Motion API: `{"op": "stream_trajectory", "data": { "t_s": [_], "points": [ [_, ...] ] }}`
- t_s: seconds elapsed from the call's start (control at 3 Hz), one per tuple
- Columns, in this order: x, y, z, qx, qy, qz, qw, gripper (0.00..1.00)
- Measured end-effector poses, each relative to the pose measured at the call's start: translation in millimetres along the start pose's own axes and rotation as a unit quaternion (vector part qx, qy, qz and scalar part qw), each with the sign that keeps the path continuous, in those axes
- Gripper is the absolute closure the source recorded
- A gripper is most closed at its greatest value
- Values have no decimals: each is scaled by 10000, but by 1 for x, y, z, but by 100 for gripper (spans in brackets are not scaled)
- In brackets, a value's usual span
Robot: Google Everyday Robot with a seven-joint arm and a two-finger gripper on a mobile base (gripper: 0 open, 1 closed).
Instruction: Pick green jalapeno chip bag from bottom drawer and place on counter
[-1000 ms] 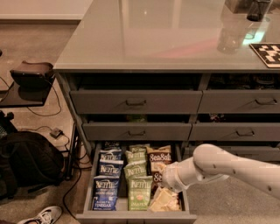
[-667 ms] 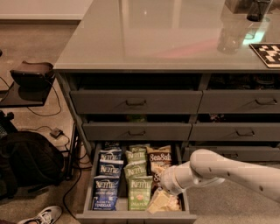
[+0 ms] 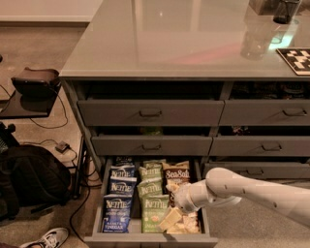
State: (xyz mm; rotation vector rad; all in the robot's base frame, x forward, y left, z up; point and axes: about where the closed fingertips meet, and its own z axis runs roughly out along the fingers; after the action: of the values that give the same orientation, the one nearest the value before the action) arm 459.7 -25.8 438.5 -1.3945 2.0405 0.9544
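One claw (image 3: pixel 175 219) hangs low inside the bottom drawer (image 3: pixel 145 239), at the end of a pale arm (image 3: pixel 252 189) that reaches in from the bench's right end. Whether the claw is apart or together cannot be told, since it blends with the pale packaging under it. Just beside it, toward the bench's left end, the green jalapeno chip bag (image 3: pixel 154 213) lies flat at the drawer's front, in the middle column. I cannot tell whether the claw touches it.

Two more green bags (image 3: pixel 150 180) lie behind it, making three green in that column. Three blue Kettle bags (image 3: pixel 119 193) fill the column nearest the left end, with perhaps a fourth at the back. One Sea Salt bag (image 3: pixel 176 173) shows clearly behind the claw.

The drawer stands pulled out below the near edge of the bench (image 3: pixel 184 43). Toward the bench's far right corner stand one clear tumbler (image 3: pixel 254 41) and one dark cup (image 3: pixel 286 9), and one checkered board (image 3: pixel 295 60) lies at the right edge.
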Motion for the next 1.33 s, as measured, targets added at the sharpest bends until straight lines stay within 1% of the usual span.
{"op": "stream_trajectory", "data": {
  "t_s": [0.33,0.67,1.0,1.33],
  "points": [
    [0,0,0,0,-1,0,10000,0],
    [13,2,15,-31,-179,37,9998,0],
    [35,-10,45,52,-252,214,9994,0],
    [59,-31,80,139,-124,425,9989,0]
  ]
}}
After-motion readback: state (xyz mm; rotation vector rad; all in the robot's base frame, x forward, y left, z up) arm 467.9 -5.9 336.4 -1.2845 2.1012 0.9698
